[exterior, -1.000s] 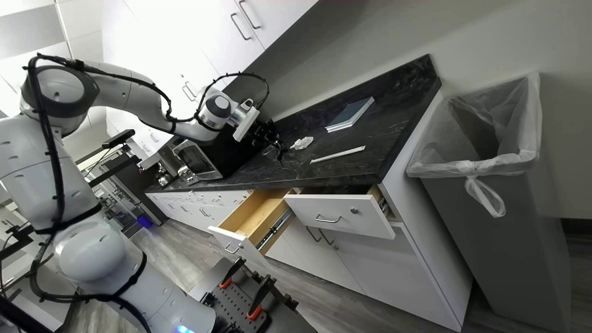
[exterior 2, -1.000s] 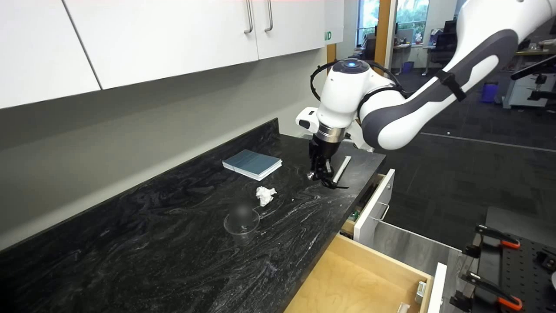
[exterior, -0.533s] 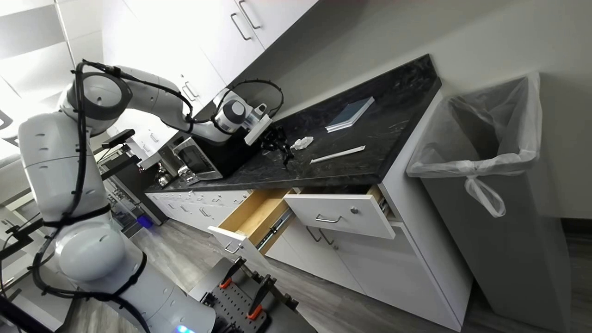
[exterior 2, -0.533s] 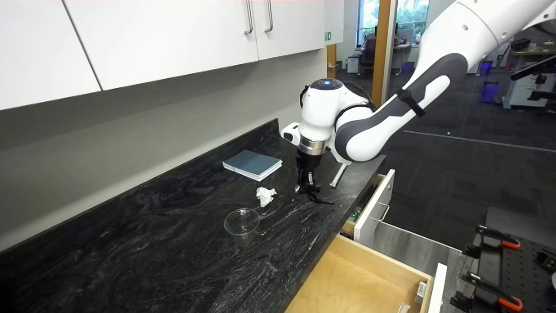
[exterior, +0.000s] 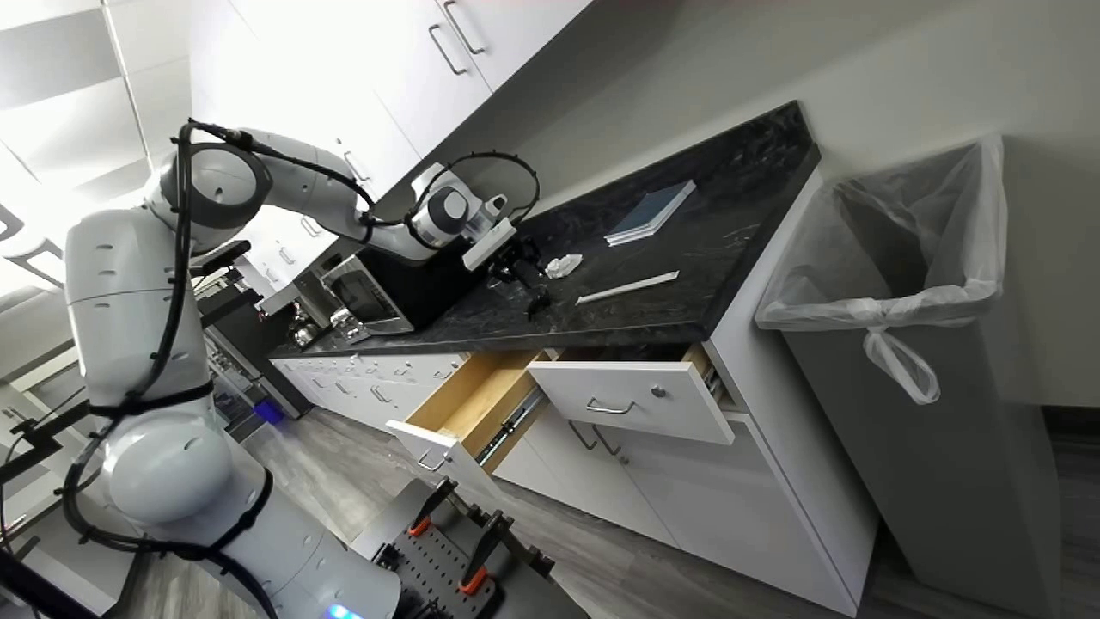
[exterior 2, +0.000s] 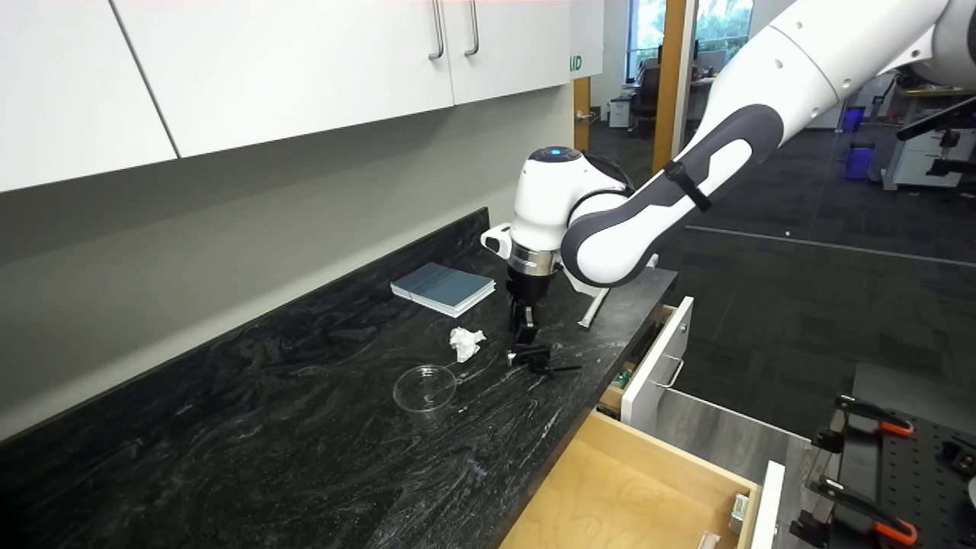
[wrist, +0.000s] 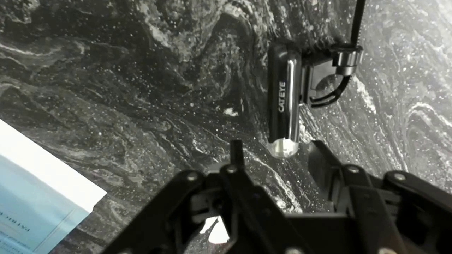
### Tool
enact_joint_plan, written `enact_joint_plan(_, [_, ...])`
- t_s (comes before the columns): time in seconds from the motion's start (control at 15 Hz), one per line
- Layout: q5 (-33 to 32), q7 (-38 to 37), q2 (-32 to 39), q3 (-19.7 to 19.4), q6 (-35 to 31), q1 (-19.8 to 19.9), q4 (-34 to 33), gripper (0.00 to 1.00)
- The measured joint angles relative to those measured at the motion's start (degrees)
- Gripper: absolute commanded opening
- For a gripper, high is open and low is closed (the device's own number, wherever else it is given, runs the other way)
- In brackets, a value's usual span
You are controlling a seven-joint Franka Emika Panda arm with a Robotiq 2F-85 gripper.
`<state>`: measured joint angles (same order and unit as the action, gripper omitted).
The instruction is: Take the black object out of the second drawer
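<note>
**Pale Above, Dark Below**

White upper cabinets with metal bar handles are hanging along a grey wall in both exterior views, and a black, pale-veined table is running beneath them. White base cabinets are standing under the table, and a grey bin with a translucent liner is standing just beside their end. Grey plank flooring is spreading out below. Farther off, dark carpet is stretching past a wooden post, blue bins are standing on it, and a window is glowing pale green. In an exterior view, a glare is bleaching part of the upper cabinets to flat white.
</note>
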<state>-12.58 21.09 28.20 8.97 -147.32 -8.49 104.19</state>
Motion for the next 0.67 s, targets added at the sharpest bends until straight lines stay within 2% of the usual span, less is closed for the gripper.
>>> enact_joint_plan(0.13, [0.6,0.0,0.0,0.2,0.3,0.1,-0.8,0.98])
enact_joint_plan(0.67, [0.6,0.0,-1.5,0.9,0.3,0.2,-1.5,1.00])
